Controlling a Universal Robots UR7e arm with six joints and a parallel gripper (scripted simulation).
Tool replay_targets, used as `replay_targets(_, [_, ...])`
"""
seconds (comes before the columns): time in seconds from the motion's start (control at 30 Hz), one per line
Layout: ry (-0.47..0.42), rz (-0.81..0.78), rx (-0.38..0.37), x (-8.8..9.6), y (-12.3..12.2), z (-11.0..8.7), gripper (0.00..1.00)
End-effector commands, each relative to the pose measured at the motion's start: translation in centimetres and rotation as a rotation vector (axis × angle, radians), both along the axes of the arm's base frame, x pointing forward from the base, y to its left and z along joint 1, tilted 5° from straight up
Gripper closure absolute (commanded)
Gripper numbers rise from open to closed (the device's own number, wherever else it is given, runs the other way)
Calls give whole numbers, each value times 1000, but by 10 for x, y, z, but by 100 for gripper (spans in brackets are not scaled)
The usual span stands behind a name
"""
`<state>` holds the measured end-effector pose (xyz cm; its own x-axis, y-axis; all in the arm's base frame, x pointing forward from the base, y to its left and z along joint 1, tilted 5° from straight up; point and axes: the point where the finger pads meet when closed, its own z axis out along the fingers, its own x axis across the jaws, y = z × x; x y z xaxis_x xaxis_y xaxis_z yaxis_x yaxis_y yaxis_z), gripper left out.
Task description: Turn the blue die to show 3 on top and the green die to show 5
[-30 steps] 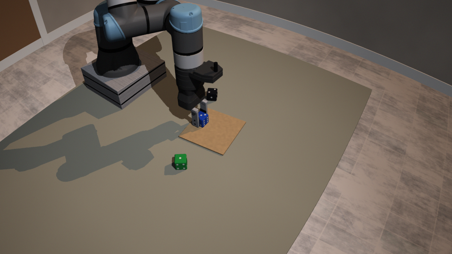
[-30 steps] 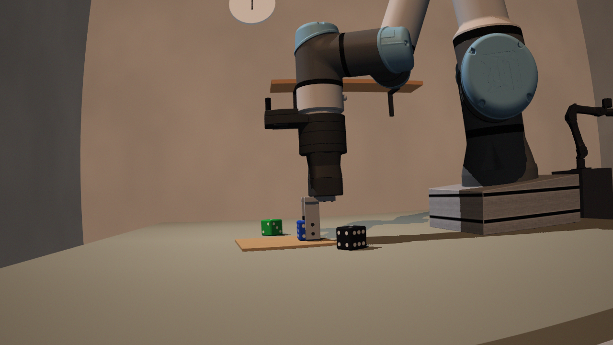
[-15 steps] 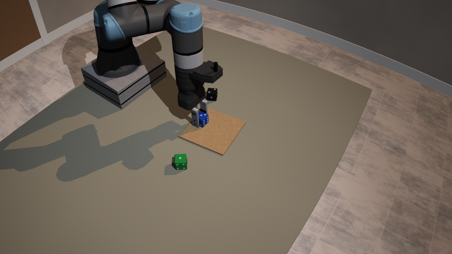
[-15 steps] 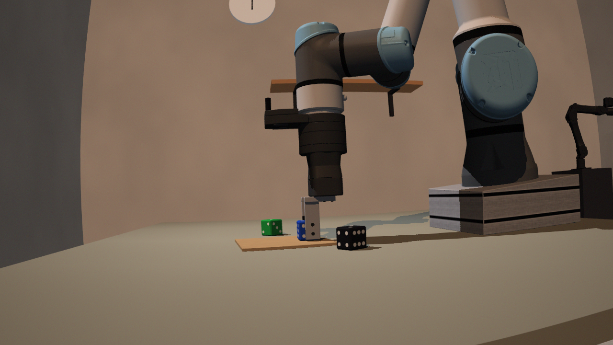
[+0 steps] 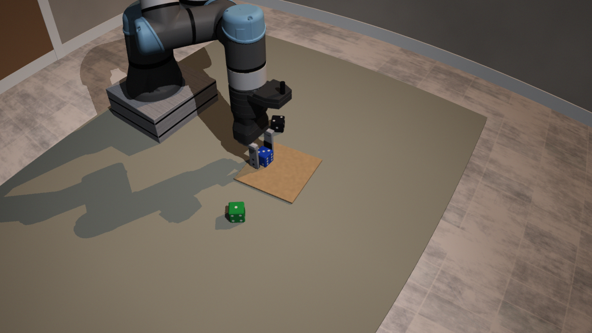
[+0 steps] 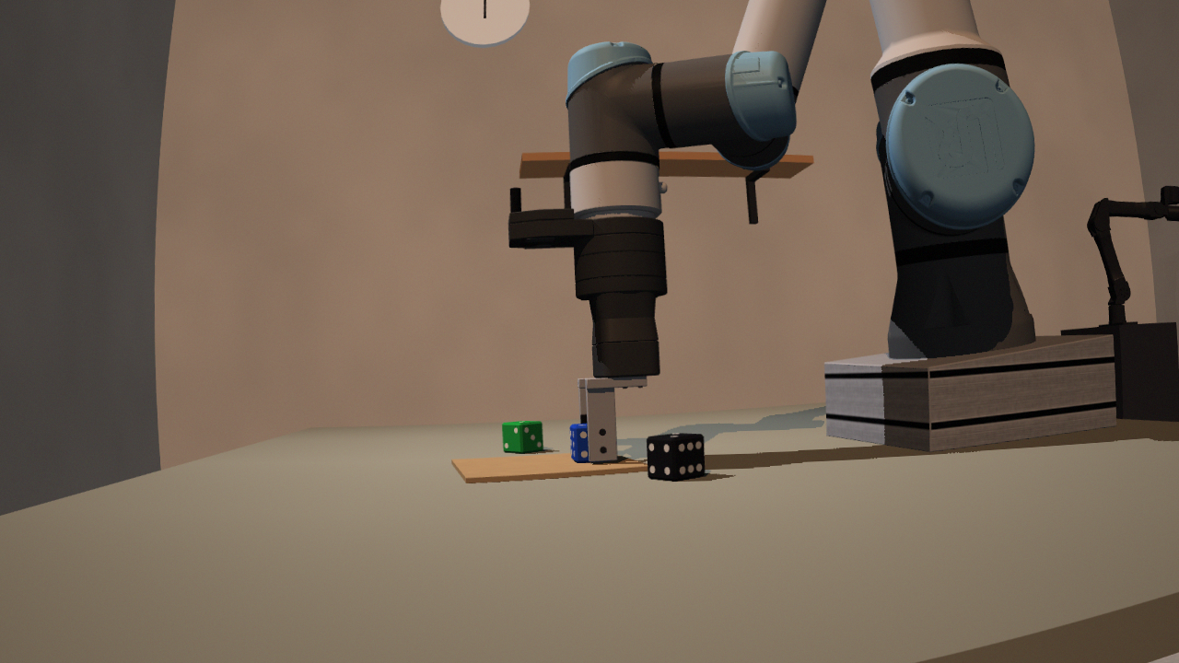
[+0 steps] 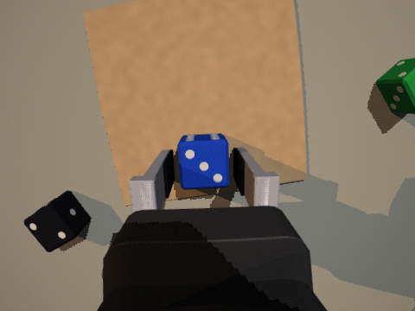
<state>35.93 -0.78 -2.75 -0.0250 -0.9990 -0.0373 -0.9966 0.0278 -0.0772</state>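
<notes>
The hand stands wide around the blue die, with a gap at each side and nothing gripped. That die sits on the mat, near its edge, 3 up. The green die lies off the mat on the worktop, 1 up. It looks stiff, light and smooth, likely to slip if pinched near an edge; opposite side faces, squarely and at mid-height, should suit. The black die needs leaving alone.
</notes>
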Motion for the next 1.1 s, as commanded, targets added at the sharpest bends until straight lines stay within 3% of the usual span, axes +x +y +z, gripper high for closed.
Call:
replay_targets(0.0, [-1,0,0,0,0,0,13])
replay_targets(0.63, [-1,0,0,0,0,5,13])
replay_targets(1.07, [-1,0,0,-3,-2,42,13])
